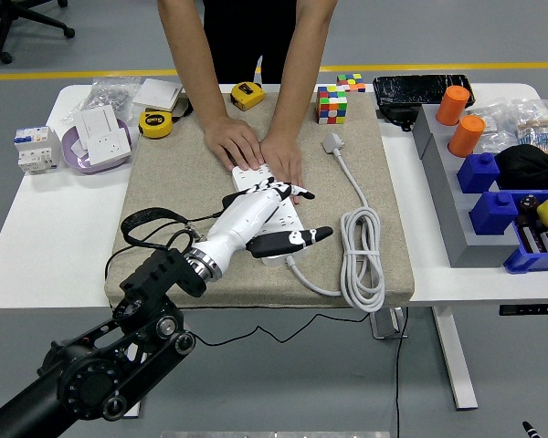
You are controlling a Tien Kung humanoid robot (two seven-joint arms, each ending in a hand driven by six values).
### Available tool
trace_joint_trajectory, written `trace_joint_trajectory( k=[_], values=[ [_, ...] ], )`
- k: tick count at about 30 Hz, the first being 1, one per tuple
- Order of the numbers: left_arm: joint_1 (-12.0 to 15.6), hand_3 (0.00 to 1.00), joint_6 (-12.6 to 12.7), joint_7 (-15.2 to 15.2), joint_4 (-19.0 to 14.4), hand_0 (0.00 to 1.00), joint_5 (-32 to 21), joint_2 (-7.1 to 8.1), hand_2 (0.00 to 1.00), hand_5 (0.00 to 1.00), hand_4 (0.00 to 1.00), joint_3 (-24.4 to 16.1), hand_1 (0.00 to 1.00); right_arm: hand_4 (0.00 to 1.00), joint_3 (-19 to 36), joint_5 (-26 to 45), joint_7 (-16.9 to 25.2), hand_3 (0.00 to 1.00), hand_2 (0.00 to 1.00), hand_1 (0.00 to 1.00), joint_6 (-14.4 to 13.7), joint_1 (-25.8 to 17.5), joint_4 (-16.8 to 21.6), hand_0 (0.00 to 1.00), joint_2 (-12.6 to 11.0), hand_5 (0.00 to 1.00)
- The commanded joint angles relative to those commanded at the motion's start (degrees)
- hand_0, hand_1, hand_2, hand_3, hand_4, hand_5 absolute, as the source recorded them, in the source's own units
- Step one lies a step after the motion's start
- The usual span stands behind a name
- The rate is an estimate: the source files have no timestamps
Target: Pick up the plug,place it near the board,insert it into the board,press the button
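Two of a person's hands (260, 151) pin the white rigid plastic power strip (272, 217) on the beige mat (164, 182); my left hand (265, 219) lies over it, fingers extended, holding nothing. I judge it light and slippery.

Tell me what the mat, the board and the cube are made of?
The mat looks like felt or coarse woven cloth: dull beige, speckled, no shine. The board looks like hard white plastic, smooth with a slight gloss and rows of socket holes. The cube seems to be plastic too, with bright, shiny coloured squares. None of this can be certain from the look alone.
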Motion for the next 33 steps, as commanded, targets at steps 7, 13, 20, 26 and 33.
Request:
trace_joint_trajectory(
  k=[7,13,20,26,33],
  values=[
    [-2.12,0.821,-8.39,7.77,-4.82,0.339,8.08,-0.59,0.471,0.135,0.599,1.58,0.391,0.998,-0.04,-0.07,-0.01,0.799,0.751,0.765,0.04,0.07,0.0,0.759,-0.17,0.939],
    [-2.39,0.88,-14.43,13.4,-5.21,0.14,12.66,-0.78,0.173,0.095,0.533,2.15,0.071,0.998,0.81,-0.88,-0.27,0.799,0.751,0.765,-0.03,-0.23,0.0,0.759,-0.19,0.939],
    [-2.53,0.892,-19.64,17.9,-2.03,0.134,13.29,-1.17,0.17,0.063,0.517,2.63,0.066,0.998,0.48,-0.49,-0.17,0.799,0.751,0.765,0.03,-0.12,0.0,0.759,-0.15,0.937],
    [-2.57,0.888,-20.23,18.63,-0.25,0.133,13.97,-1.29,0.169,0.04,0.511,2.32,0.066,0.998,0.61,-0.59,-0.22,0.798,0.751,0.765,0.01,-0.15,0.0,0.759,-0.13,0.938],
    [-2.61,0.88,-21.56,19.48,0.85,0.134,14.31,-1.27,0.169,0.04,0.512,2.07,0.064,0.998,0.81,-0.66,-0.19,0.798,0.751,0.764,-0.01,-0.1,0.0,0.758,-0.16,0.938]
  ],
)
